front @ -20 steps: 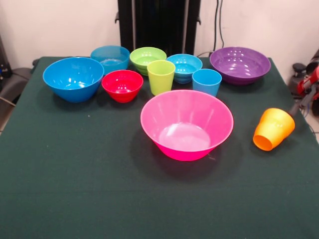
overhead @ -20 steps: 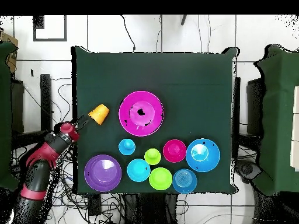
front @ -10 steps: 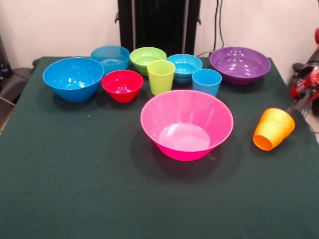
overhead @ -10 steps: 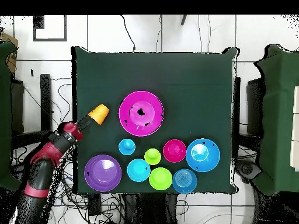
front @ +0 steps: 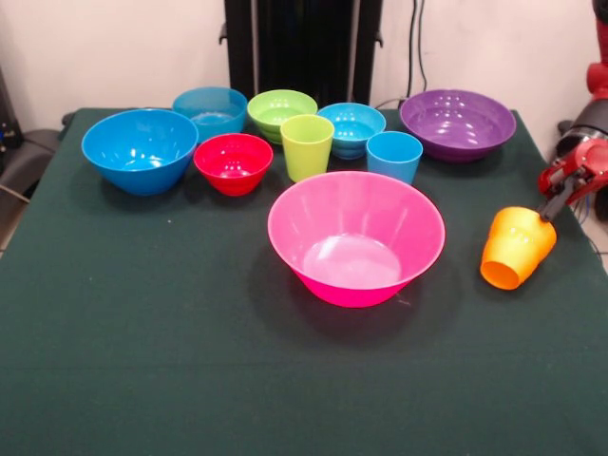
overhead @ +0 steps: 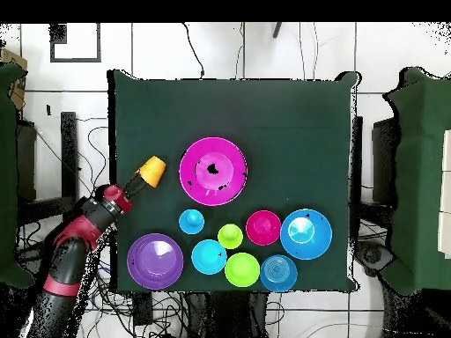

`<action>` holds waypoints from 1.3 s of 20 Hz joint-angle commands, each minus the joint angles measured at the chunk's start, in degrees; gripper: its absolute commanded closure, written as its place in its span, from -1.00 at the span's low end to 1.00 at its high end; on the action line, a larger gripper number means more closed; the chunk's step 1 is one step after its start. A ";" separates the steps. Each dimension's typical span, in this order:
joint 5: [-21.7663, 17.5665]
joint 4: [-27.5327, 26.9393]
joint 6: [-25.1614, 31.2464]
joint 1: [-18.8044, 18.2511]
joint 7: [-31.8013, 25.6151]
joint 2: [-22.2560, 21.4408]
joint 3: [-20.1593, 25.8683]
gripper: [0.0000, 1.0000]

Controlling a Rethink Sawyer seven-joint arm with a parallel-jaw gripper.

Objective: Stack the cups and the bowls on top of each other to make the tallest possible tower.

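Here the gripper is closed on the mouth of the orange cup, carrying it tilted, base away from the arm, just beside the huge pink bowl that sits alone at the table's centre. Behind it stand the lime green cup and light blue cup, among the large blue bowl, red bowl, cyan bowl, lime bowl, small blue bowl and purple bowl; nothing is stacked yet. Glossy thin plastic suggests light, stiff, slippery ware, best pinched across a rim or wall. Most of the arm is cut off in the front view, and the fingertips at the cup's mouth are too small to resolve in either view.
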 commanded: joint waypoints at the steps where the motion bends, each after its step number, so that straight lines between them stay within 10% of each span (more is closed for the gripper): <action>1: 2.02 -6.86 1.32 -1.82 16.55 0.65 5.88 -1.00; 12: 3.07 -0.15 -6.89 -1.80 5.33 -10.14 15.22 -1.00; 26: -13.16 12.09 -22.24 -14.31 -19.23 -49.78 35.96 -1.00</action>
